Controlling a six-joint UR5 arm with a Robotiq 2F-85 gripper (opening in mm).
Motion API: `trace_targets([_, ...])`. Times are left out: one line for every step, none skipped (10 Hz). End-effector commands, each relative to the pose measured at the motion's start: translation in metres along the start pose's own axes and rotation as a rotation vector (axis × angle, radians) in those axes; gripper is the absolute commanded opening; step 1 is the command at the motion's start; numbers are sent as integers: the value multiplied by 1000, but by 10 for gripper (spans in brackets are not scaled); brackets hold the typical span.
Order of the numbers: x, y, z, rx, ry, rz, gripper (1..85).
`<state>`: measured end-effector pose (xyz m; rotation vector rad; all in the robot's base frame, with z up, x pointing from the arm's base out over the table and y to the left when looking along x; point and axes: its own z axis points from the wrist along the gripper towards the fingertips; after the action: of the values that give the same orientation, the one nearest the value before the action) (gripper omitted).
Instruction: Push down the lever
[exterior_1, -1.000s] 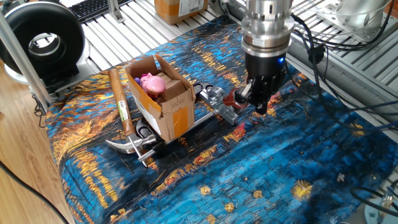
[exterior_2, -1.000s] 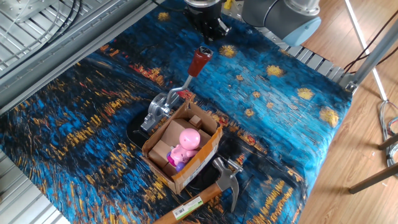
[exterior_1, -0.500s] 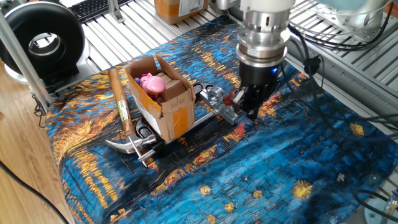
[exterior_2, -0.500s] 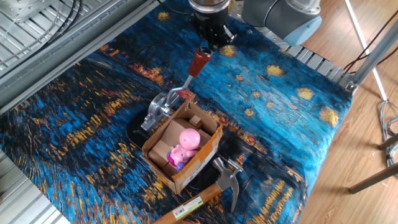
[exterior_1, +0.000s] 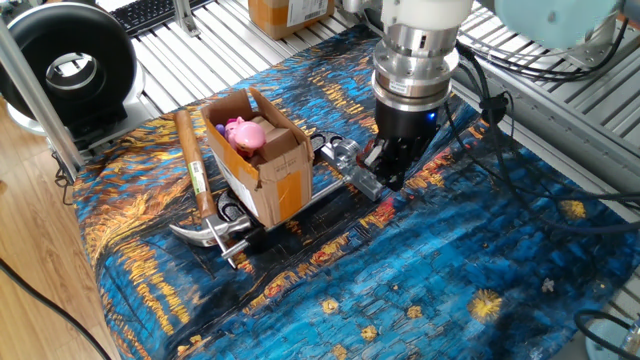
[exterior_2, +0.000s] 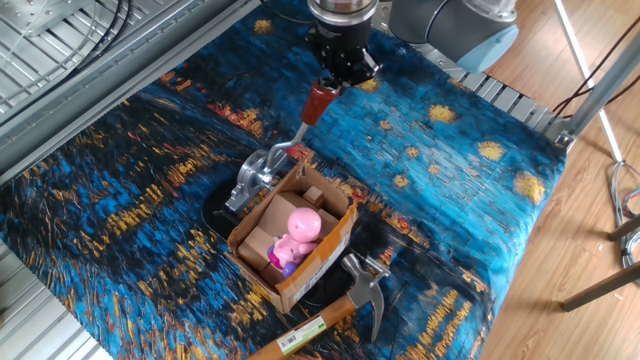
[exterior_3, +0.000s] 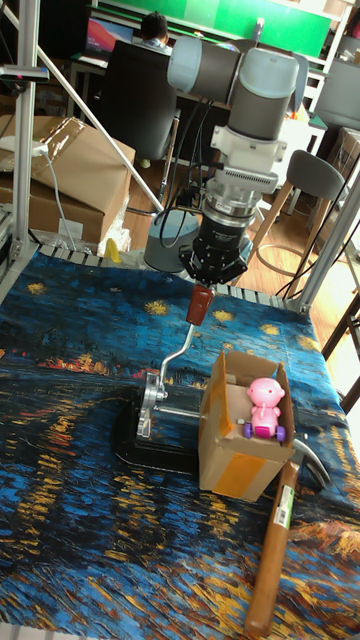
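The lever (exterior_2: 291, 139) is a shiny silver arm rising at a slant from a chrome fixture (exterior_2: 254, 180) and ending in a dark red knob (exterior_2: 318, 100). In the tall fixed view the knob (exterior_3: 200, 303) sits just under my gripper (exterior_3: 212, 274), whose fingertips appear to touch its top. My gripper (exterior_2: 337, 76) points straight down with its fingers together and nothing held between them. In one fixed view my gripper (exterior_1: 392, 172) hides most of the knob (exterior_1: 371, 156). The lever still stands raised.
A cardboard box (exterior_2: 296, 243) holding a pink toy (exterior_2: 299, 228) stands right beside the fixture. A wooden-handled claw hammer (exterior_2: 333, 314) lies past the box. A starry blue cloth (exterior_2: 450, 160) covers the table. Black cables (exterior_1: 500, 110) hang behind the arm.
My gripper has moved from behind the knob to sit right over it and has come down onto its top. The lever's angle looks the same.
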<state>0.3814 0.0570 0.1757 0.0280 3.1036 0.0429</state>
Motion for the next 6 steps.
trace_targets([-14,-6,-2,9,-69,-12,17])
trace_targets([-14,-7,-3,12,-71,-12,17])
trace_targets([-15,-7,-5,14,-77,-10,17])
trace_targets([-18,-8,-7,23,-87,-8,17])
trace_targets([-22,-5,-12,26,-93,-3,17])
trace_targets([-23,-1,-15,26,-90,1,17])
